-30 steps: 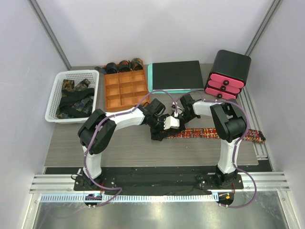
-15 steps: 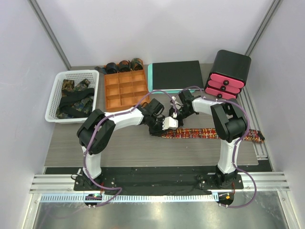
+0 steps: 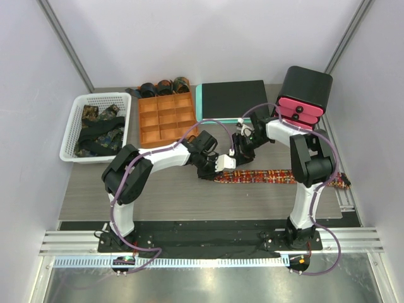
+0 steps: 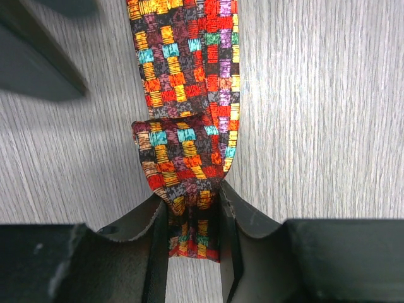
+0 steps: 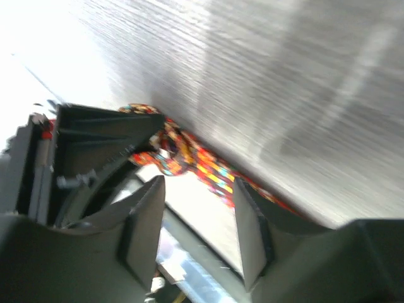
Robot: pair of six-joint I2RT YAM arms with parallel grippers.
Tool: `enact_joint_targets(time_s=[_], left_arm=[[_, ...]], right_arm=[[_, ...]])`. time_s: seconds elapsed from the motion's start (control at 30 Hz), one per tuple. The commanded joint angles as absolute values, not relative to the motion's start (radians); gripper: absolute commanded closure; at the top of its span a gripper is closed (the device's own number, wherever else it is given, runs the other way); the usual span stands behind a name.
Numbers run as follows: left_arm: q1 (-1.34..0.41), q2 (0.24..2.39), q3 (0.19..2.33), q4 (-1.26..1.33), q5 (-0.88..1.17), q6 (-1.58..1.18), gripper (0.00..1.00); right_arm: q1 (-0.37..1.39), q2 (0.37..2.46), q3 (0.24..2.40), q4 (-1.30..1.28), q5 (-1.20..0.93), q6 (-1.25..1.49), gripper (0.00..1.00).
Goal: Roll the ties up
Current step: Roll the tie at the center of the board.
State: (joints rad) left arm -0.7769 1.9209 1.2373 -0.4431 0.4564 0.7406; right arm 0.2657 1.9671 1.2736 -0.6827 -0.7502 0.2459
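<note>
Grey wood-grain table [image 3: 170, 196], white walls on three sides.
Far left: white plastic basket [image 3: 92, 159] with slotted sides.
Just right of the basket: orange tray [image 3: 166, 118], split into a grid of small compartments, all of them bare.
Far centre: flat black pad [image 3: 233, 99] on a teal base, just beside the tray.
Far right: black drawer box [image 3: 305, 88] with pink drawers [image 3: 297, 114] stacked in front.
Aluminium rail [image 3: 208, 240] runs along the near edge.
</note>
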Motion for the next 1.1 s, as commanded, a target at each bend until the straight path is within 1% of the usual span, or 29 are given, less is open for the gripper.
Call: enact_joint_targets(time_s=[0.0,0.07,0.1,0.17,0.23,0.37,0.43,0.53,0.73,0.9,1.07], left_arm=[[-0.781,1.925,1.198,-0.495,0.443,0.729,0.8],[-0.779,1.927,1.2,-0.495,0.442,0.727,0.8],[-0.779,1.925,1.2,-0.494,0.443,0.724,0.8],[-0.779,1.924,1.2,-0.494,0.443,0.723,0.8],[-0.779,1.921,1.201,-0.497,0.443,0.719,0.81],[-0.776,1.916,1.203,-0.502,0.448,0.713,0.81],[-0.775,1.914,1.203,-0.5,0.449,0.713,0.81],[-0.775,1.914,1.206,-0.505,0.449,0.712,0.81],[-0.776,1.921,1.218,-0.515,0.446,0.709,0.81],[-0.773,1.927,1.229,-0.52,0.443,0.706,0.81],[-0.77,1.93,1.239,-0.526,0.437,0.698,0.81]], right_arm=[[0.235,1.846,1.309,-0.784,-0.652,-0.06,0.45],[0.212,1.789,1.289,-0.785,-0.606,-0.153,0.41],[0.204,1.769,1.258,-0.787,-0.594,-0.267,0.39],[0.189,1.7,1.217,-0.782,-0.557,-0.397,0.33],[0.187,1.639,1.151,-0.778,-0.532,-0.568,0.32],[0.187,1.568,1.024,-0.727,-0.551,-0.753,0.22],[0.187,1.56,0.997,-0.713,-0.554,-0.834,0.17],[0.187,1.562,0.95,-0.669,-0.552,-0.928,0.14],[0.195,1.592,0.898,-0.569,-0.514,-1.008,0.12],[0.202,1.592,0.854,-0.558,-0.477,-1.08,0.12],[0.204,1.583,0.824,-0.572,-0.463,-1.124,0.17]])
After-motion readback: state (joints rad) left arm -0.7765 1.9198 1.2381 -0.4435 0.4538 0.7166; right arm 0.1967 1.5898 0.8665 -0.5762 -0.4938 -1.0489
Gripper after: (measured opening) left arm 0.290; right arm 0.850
